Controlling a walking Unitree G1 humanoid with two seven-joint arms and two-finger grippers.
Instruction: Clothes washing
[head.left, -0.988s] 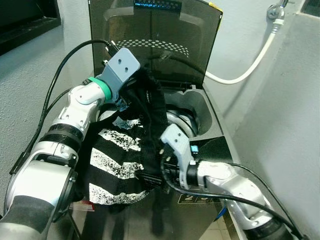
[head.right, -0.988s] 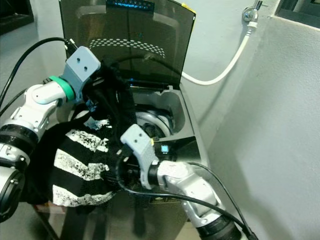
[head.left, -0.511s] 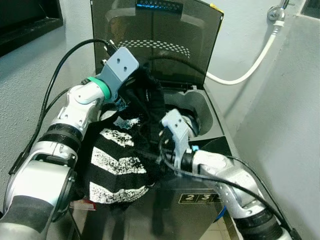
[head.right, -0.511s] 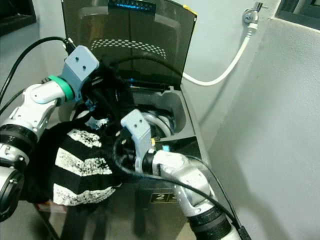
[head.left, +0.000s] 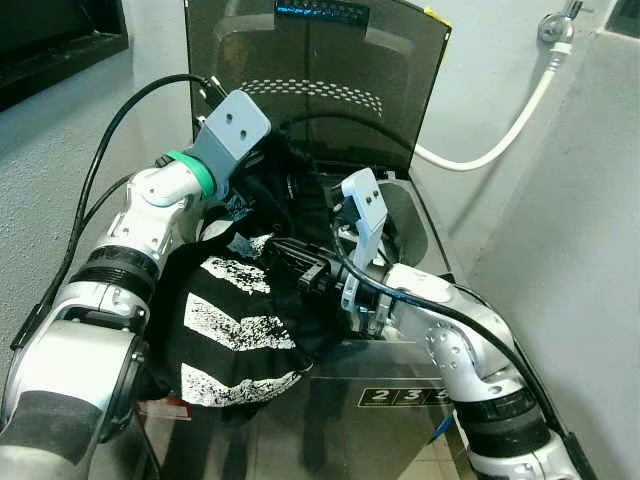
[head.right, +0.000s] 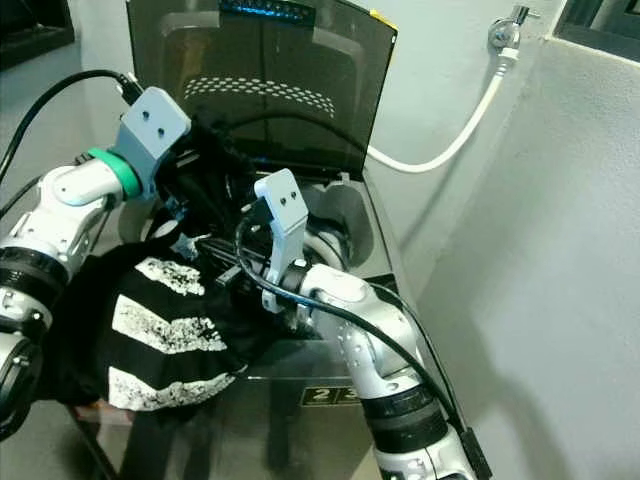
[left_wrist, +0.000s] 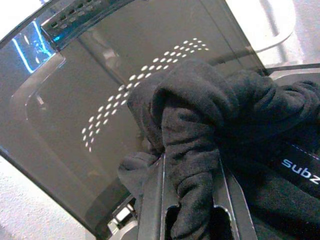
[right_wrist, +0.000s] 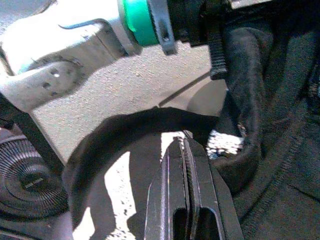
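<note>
Garment (head.left: 240, 320), mid-frame, clamped in left gripper (left_wrist: 192, 200); right gripper (right_wrist: 181, 200), pressed shut and seemingly empty, may snag it outside the washer (head.left: 420, 250).

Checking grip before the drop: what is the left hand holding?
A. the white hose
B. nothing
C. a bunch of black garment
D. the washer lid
C: in the left wrist view the left hand is closed on a bunched fold of the black garment.

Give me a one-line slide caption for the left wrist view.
Left hand pinching a bunched black garment before the washing machine's raised tinted lid.
</note>
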